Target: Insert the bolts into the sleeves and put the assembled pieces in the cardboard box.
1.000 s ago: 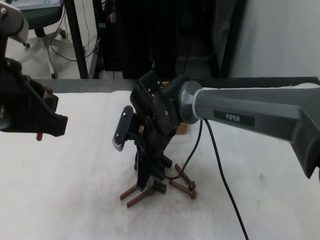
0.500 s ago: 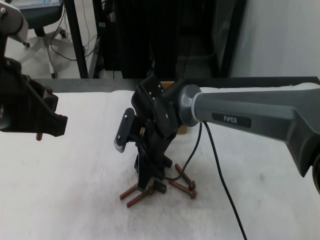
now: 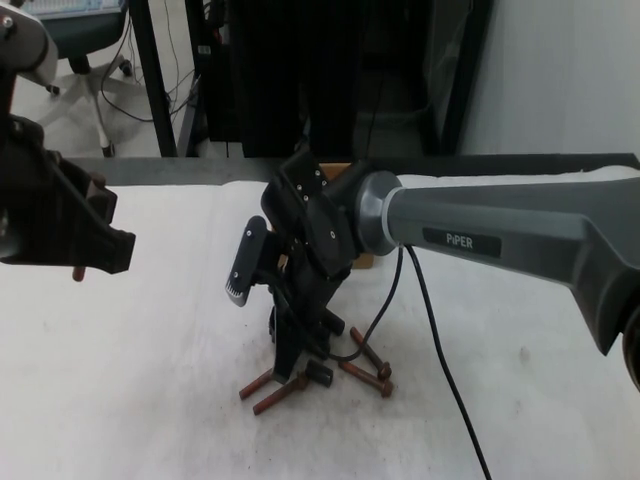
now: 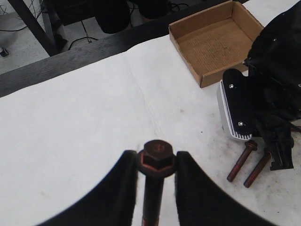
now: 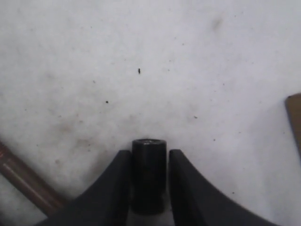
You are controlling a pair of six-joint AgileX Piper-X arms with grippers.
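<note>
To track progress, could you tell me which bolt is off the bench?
The bolt held by the left gripper; the others lie on the bench.

The right arm point(image 3: 520, 235) is covered by a smooth grey shell, on which a dark label with pale letters is placed. A lighter grey ring point(image 3: 375, 215) is seen between the shell and the black wrist point(image 3: 318, 215), where small pale screws are set. A thin black cable point(image 3: 440, 350) is attached there, and also a silver housing point(image 4: 236, 110) with a black face and a ribbed edge. The left arm point(image 3: 55, 215) is built of black, angular parts. Black fingers point(image 4: 117, 193) with straight inner sides are carried by the left gripper point(image 4: 155, 157) and the right gripper point(image 5: 149, 153).
</note>
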